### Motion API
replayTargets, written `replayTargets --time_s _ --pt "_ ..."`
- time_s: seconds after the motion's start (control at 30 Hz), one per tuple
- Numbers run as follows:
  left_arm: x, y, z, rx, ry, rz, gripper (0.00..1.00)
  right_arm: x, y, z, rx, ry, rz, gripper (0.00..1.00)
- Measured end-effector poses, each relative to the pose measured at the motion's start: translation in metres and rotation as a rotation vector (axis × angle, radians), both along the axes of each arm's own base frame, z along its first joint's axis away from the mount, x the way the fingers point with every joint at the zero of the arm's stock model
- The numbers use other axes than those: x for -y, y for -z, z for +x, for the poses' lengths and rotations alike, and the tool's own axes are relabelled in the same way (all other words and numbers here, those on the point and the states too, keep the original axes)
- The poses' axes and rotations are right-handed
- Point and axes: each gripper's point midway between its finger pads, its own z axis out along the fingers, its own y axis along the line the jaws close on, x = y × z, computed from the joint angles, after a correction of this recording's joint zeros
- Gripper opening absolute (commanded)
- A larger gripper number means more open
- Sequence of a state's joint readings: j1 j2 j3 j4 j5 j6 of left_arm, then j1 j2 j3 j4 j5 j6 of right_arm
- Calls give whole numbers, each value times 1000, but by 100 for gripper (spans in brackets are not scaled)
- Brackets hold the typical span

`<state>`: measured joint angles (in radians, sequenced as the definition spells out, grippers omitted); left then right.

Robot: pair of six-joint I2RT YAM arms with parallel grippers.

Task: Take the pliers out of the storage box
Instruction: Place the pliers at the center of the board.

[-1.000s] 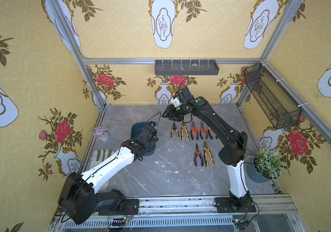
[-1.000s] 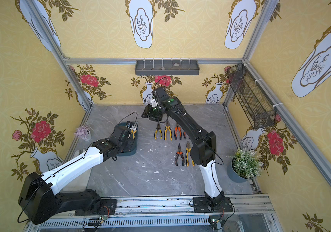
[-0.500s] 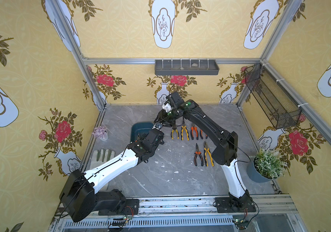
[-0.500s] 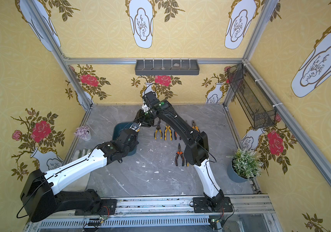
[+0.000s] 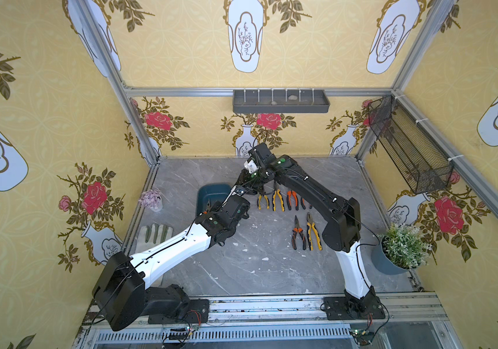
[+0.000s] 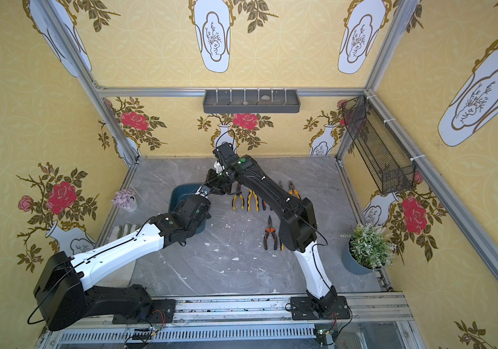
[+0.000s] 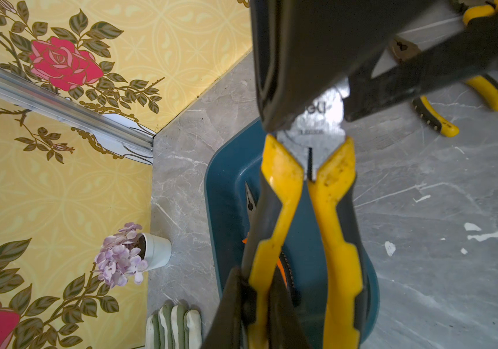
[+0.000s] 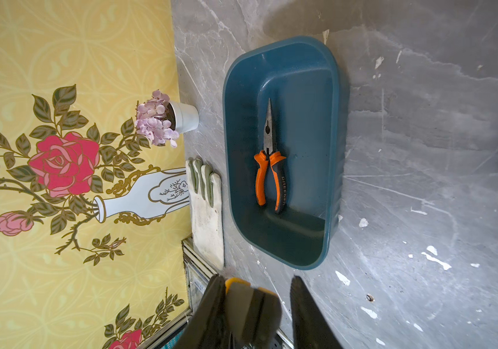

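The storage box [image 8: 332, 121] is a teal tub at the left of the table, seen in both top views [image 5: 211, 190] [image 6: 181, 193]. One pair of orange-handled long-nose pliers [image 8: 268, 157] lies inside it. My left gripper [image 7: 256, 290] is shut on one handle of yellow-and-black pliers [image 7: 332, 241], held above the box's right rim. My right gripper [image 8: 256, 281] is open and straddles that tool's head. The tool rests against one finger, with a gap to the other finger [image 8: 302, 302]. Several more pliers [image 5: 274, 199] lie in a row on the table, and two more [image 5: 306, 232] lie nearer the front.
A work glove [image 5: 154, 234] and a small white pot of lilac flowers [image 5: 151, 199] sit left of the box. A potted green plant [image 5: 398, 250] stands at the right edge. A grey divided tray [image 5: 281, 101] and a black mesh basket [image 5: 407, 145] hang on the walls.
My left arm has lifted the yellow pliers slightly higher over the box's right rim. My right arm has swung left from the back to meet them, its jaws narrowing round the head.
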<state>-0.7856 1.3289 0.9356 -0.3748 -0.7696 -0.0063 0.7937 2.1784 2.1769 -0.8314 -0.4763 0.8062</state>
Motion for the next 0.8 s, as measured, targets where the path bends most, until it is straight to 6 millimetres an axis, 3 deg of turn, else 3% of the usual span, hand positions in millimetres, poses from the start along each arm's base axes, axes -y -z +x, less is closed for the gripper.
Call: replayTargets --time_s 0.2,0.27,0.37,0.47,0.57,0.63,0.8 --pt "-1 -4 -2 10 0 -12 0 -4 -2 -1 -1 -6 21 37" --pt "-2 -4 -3 14 -2 -13 0 -5 -3 -1 -4 -6 26 27" --pt "-2 -3 -4 13 -5 -14 0 -8 -2 -1 -23 6 39 2" --pt "-3 -2 -6 8 -1 -21 3 -9 1 -2 -39 12 49 0" --pt "-2 -3 -8 7 7 -34 50 -8 -2 -4 -40 14 56 0" --pt "1 -10 -5 38 3 -72 100 -6 -1 -5 -33 10 48 0" --pt "-1 -25 -8 80 -11 -152 99 0 6 -7 -42 8 17 0"
